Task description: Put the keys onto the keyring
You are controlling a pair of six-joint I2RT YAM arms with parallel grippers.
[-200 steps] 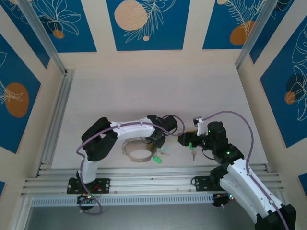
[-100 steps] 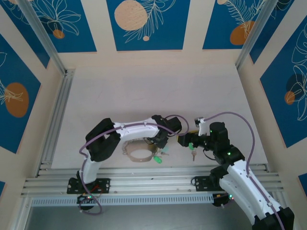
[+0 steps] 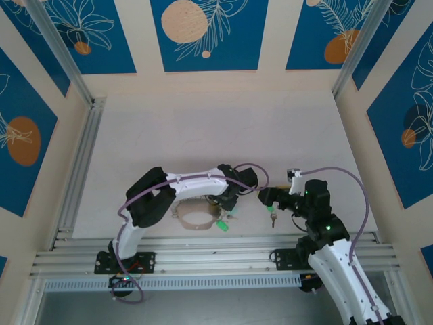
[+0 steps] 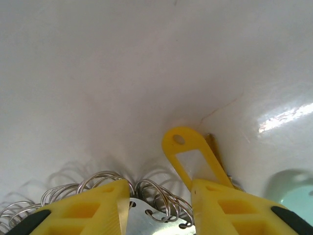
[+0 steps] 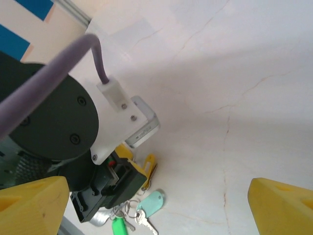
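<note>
Partly, the left fingers [image 4: 93, 210] hide the keyring [image 4: 156, 193] and a yellow-tagged key [image 4: 193, 159].

Overhead looks down — close wrist cameras share the keys [image 4: 191, 157]

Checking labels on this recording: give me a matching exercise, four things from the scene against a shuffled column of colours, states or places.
Things: 1 right gripper; 2 keyring; 3 lone key; 4 central tag, left wrist view.
Descriptions: a yellow; b round pale loop; c open; d on the table beside the right gripper.
Pairs: 1-c; 2-b; 3-d; 4-a.
</note>
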